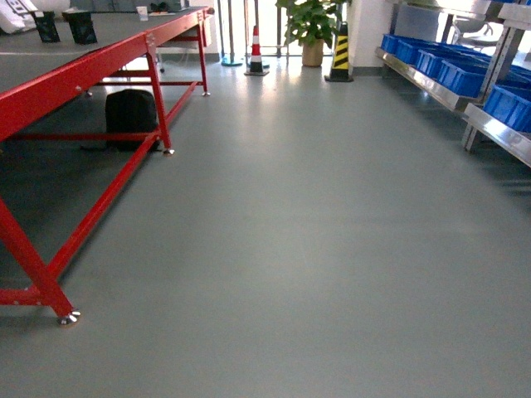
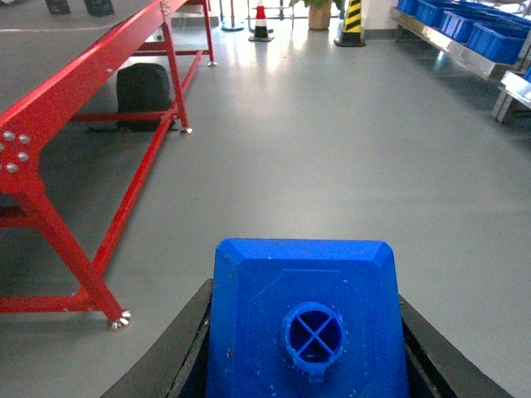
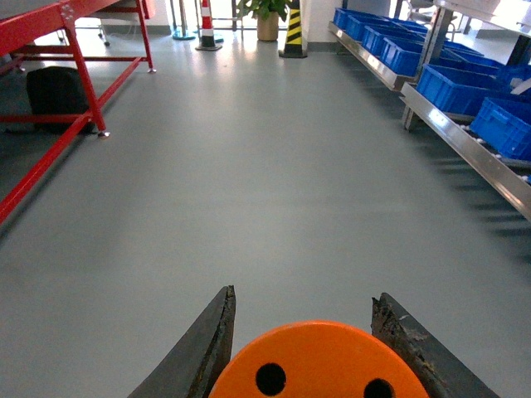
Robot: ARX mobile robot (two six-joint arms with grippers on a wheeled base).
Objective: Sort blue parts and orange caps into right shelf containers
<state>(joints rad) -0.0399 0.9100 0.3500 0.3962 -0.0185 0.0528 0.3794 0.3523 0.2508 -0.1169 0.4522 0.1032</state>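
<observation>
Grey floor (image 1: 315,249); red table (image 1: 99,58) left; left gripper (image 2: 303,348) grips blue part (image 2: 303,323), right gripper (image 3: 303,348) orange cap (image 3: 319,365).

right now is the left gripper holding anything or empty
Holding: the left gripper is shut on a blue part, whose sides sit between the dark fingers.

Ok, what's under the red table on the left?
A black bag sits on the floor under the red table, behind its diagonal brace. The tabletop and frame cover whatever lies farther left beneath it.
</observation>
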